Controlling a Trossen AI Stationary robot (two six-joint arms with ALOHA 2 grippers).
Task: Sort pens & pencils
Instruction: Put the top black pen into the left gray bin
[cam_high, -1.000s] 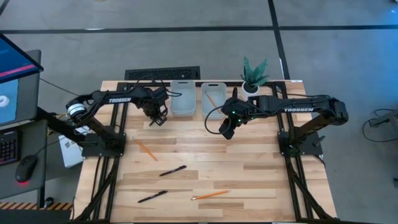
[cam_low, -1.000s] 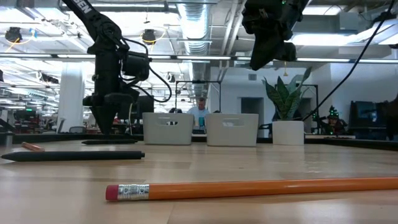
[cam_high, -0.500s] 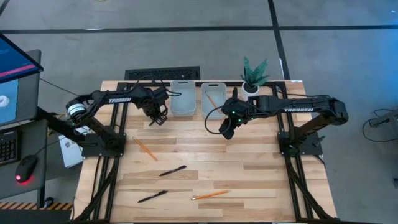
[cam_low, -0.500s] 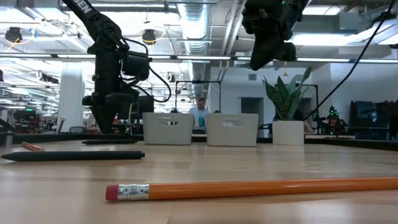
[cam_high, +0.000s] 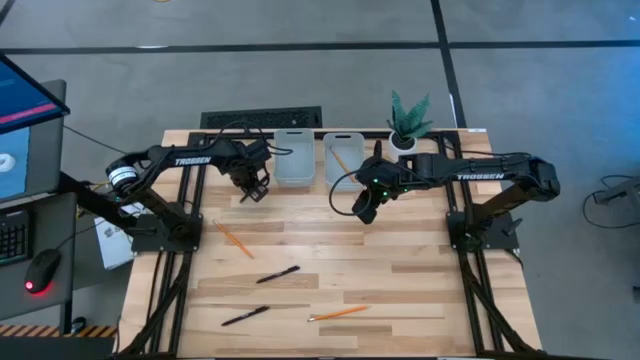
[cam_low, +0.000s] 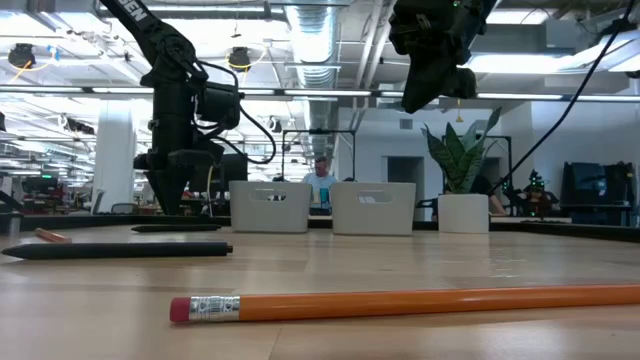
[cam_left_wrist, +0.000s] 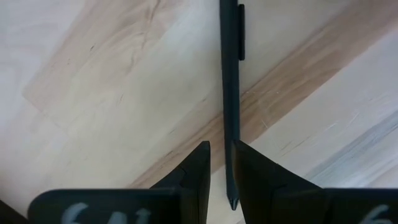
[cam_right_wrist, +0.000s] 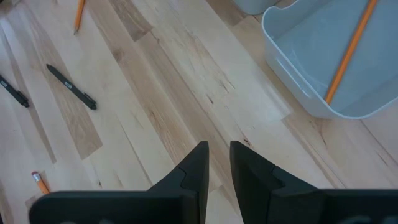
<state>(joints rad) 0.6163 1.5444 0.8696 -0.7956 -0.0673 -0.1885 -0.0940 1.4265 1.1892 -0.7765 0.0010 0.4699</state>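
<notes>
My left gripper (cam_high: 255, 190) hovers low over the table in front of the left grey tray (cam_high: 294, 157), fingers shut. One black pen (cam_left_wrist: 230, 74) lies flat on the wood right under it, its tip showing in the slit between the fingers. Two more pens (cam_high: 277, 274) (cam_high: 245, 316) lie nearer the near edge. One orange pencil (cam_right_wrist: 351, 50) rests slanted inside the right tray (cam_high: 343, 157). The other pencils (cam_high: 234, 240) (cam_high: 338, 313) lie on the table. My right gripper (cam_high: 363, 212) is raised in front of the right tray, partly open and holding nothing.
A potted plant (cam_high: 408, 125) stands at the far edge right of the trays. A dark strip (cam_high: 260, 118) lies behind the left tray. Bare wood lies between the two arms and along the right side. A person (cam_low: 322, 180) shows in the room beyond the trays.
</notes>
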